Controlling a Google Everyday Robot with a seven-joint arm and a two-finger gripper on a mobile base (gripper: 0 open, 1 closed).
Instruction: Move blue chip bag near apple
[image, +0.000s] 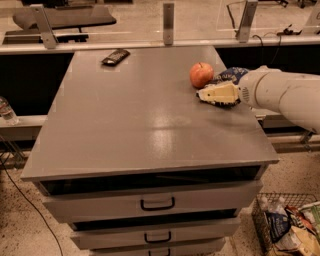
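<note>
The red-orange apple (201, 75) sits on the grey table top (140, 115) at the back right. The blue chip bag (229, 75) lies just right of the apple, close to it, and only its dark navy top shows behind my arm. My gripper (211, 94), cream-coloured, reaches in from the right. It lies low over the table just above the bag and just right of and below the apple. The white arm (280, 92) hides the rest of the bag.
A small flat black object (115, 56) lies at the table's back left. Metal posts (168, 22) stand behind the table. Drawers (157, 204) are below the front edge. A wire basket of wrappers (287, 225) stands on the floor at the right, and a bottle (6, 111) at the left.
</note>
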